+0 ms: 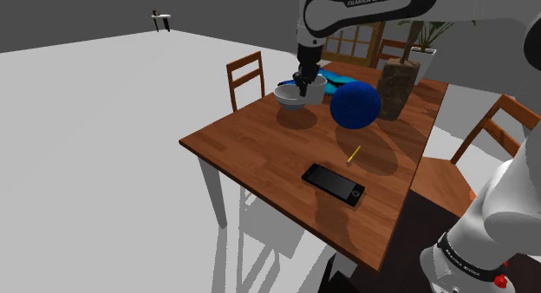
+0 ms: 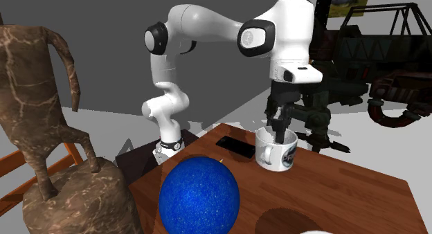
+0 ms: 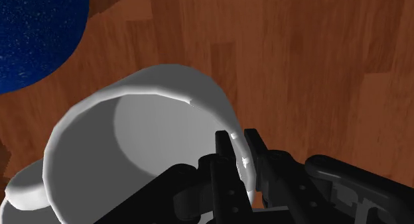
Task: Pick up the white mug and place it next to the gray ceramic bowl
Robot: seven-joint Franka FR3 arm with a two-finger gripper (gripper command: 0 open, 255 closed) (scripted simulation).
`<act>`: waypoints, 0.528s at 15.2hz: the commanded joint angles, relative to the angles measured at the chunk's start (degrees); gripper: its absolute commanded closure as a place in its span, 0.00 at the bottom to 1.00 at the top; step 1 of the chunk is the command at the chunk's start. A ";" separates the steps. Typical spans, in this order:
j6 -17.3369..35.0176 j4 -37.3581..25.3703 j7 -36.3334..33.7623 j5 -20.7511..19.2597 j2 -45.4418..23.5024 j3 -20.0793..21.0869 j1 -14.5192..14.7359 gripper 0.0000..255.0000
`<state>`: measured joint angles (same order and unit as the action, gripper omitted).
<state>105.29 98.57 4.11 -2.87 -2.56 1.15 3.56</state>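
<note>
step: carry, looks near drop-off | claw clamped on white mug rim, mid-frame, above table | pale bowl close by | next: lower beside bowl, release

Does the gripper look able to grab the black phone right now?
Probably not yet: the gripper is shut on the rim of the white mug. The phone lies flat on the bare table, nothing over it, so the way looks free once the mug is set down.
</note>
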 commanded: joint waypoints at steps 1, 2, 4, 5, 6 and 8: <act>-1.68 -7.02 -0.49 -0.17 -5.37 0.24 0.28 1.00; -2.56 -10.46 -0.69 -0.26 -7.94 0.33 0.44 1.00; -4.70 -17.98 -1.05 -0.45 -13.35 0.49 0.77 1.00; -6.00 -22.18 -1.20 -0.55 -16.25 0.55 0.96 1.00; -7.50 -26.76 -1.34 -0.66 -19.34 0.59 1.17 1.00; -11.37 -37.70 -1.52 -0.88 -26.43 0.64 1.65 1.00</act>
<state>96.07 67.00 2.58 -3.65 -25.01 1.79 5.04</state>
